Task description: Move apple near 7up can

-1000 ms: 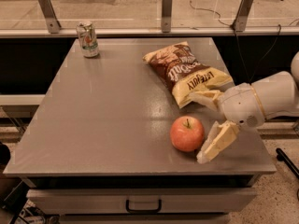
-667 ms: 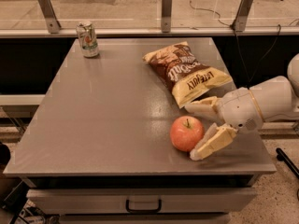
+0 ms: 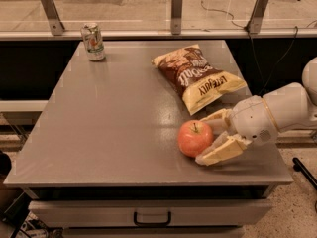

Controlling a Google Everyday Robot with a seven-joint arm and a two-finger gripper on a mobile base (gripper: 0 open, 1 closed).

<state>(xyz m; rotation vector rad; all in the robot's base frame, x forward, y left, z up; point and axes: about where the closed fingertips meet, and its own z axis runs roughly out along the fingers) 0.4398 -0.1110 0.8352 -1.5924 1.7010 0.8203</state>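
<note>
Round red-pink apple (image 3: 192,139) sits near front right of flat grey tabletop (image 3: 109,128), just in front of brown-and-yellow chip bag (image 3: 198,78). Cream two-finger gripper (image 3: 200,140) reaches in from the right, fingers closing either side of apple, not clamped. Dented silvery 7up can (image 3: 93,42) stands upright at back left corner, well apart.

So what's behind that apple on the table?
The chip bag lies behind the apple, apart from it. The end effector, open, straddles its right side and covers the table just there.
</note>
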